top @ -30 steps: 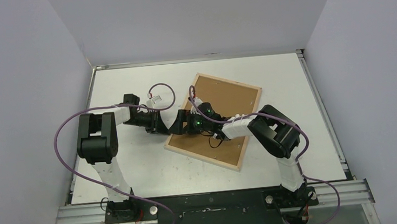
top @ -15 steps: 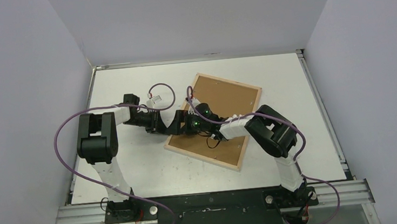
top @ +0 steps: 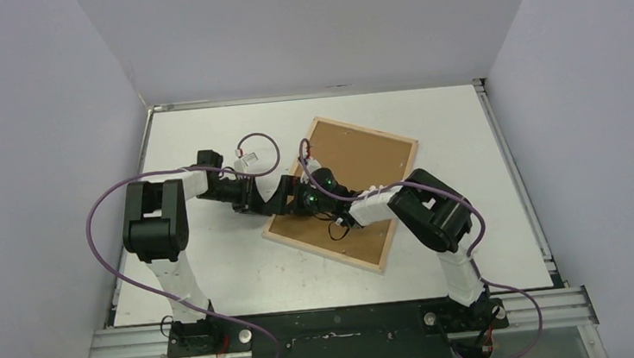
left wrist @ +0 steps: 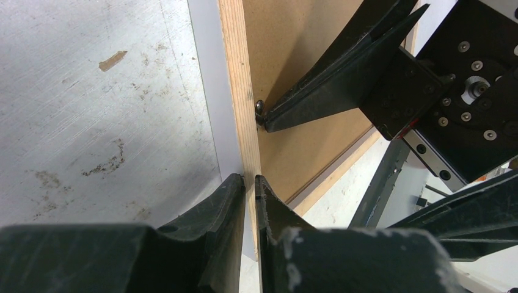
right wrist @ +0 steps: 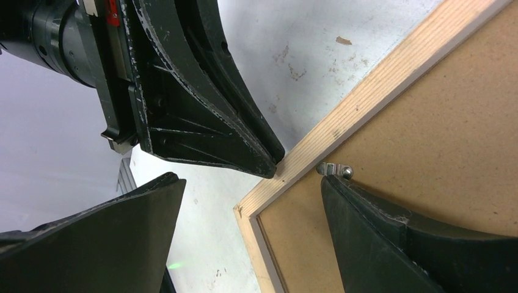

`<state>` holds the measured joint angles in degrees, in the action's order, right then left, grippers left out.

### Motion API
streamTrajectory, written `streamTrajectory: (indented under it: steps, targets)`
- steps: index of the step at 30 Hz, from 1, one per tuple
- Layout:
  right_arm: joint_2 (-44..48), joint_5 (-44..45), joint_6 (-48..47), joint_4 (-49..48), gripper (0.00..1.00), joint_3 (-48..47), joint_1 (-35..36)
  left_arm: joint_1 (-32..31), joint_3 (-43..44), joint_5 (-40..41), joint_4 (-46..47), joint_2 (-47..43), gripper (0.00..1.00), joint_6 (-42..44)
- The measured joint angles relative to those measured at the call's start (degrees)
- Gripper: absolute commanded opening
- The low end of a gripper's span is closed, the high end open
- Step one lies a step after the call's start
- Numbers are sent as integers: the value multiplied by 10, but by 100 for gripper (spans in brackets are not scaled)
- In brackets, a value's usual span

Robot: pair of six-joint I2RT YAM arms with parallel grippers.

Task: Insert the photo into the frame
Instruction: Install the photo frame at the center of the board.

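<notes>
top view, frame [top: 320, 250]: lying back-up and skewed in the middle of the tabletop [top: 209, 275], with a brown backing [top: 364, 162] sitting inside its bars.
top view, arms: both are reaching in and meeting at the frame's left bar.
top view, photo: not showing; I cannot tell whether it is lying under the backing.
left wrist, left jaws: pinching the pale bar, one finger on each side of it.
left wrist, right jaws: one fingertip [left wrist: 287, 116] is sitting against a small metal tab [left wrist: 259, 108] at the backing's edge.
right wrist, right jaws: standing wide open and gripping nothing, one finger over the backing beside the tab, the other over bare tabletop.
step: it looks like the tab is being worked while the left jaws are steadying the frame; whether it is being locked or released is unclear.
next: I'd say a light sideways nudge on the tab, with the bar pinned so the frame is not sliding.
</notes>
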<state>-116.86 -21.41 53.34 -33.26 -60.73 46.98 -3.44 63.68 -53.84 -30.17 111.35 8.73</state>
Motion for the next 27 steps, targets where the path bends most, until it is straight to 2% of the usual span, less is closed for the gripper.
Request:
streamTrajectory:
  steps: [9, 21, 27]
  targets:
    - [2, 75, 37, -59, 86, 36, 23, 0, 0, 0, 0, 0, 11, -4]
    - [2, 123, 53, -56, 86, 35, 38, -2, 0, 0, 1, 0, 11, -5]
    - [4, 139, 59, -22, 85, 18, 39, -2, 0, 0, 1, 0, 11, -5]
